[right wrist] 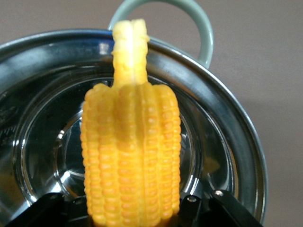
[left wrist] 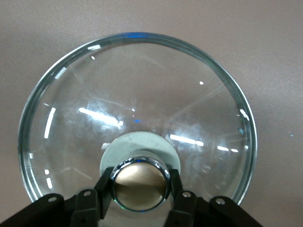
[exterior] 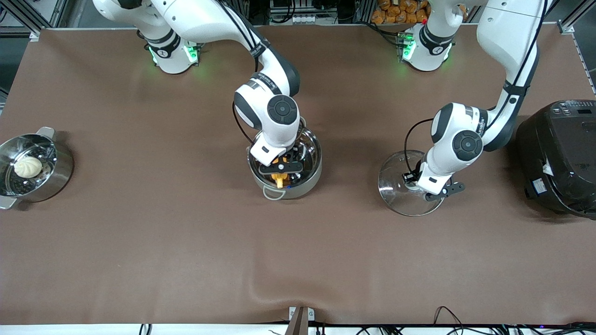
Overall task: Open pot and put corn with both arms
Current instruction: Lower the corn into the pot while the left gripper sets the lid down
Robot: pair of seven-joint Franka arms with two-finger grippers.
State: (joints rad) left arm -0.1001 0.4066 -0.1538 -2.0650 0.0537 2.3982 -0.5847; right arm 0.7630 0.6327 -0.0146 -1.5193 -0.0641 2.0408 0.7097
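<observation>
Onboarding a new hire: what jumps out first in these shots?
The right gripper holds the corn over the open pot at mid-table. Toward the left arm's end, the left gripper grips the knob of the glass lid, which sits on the table beside the pot.

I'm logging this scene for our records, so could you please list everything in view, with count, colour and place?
pot: one, shiny steel, open, mid-table.
corn: one, yellow-orange, held over the pot's inside, pale stub toward a loop handle.
lid: one, clear glass with a tan knob, resting on the cloth between the pot and the cooker.
steamer pot: one, steel, with a perforated tray, at the right arm's end of the table.
bun: one, white, on that tray.
cooker: one, black, at the left arm's end.
tablecloth: one, brown.
right end effector: black, shut on the corn.
left end effector: black, shut on the lid's knob.
</observation>
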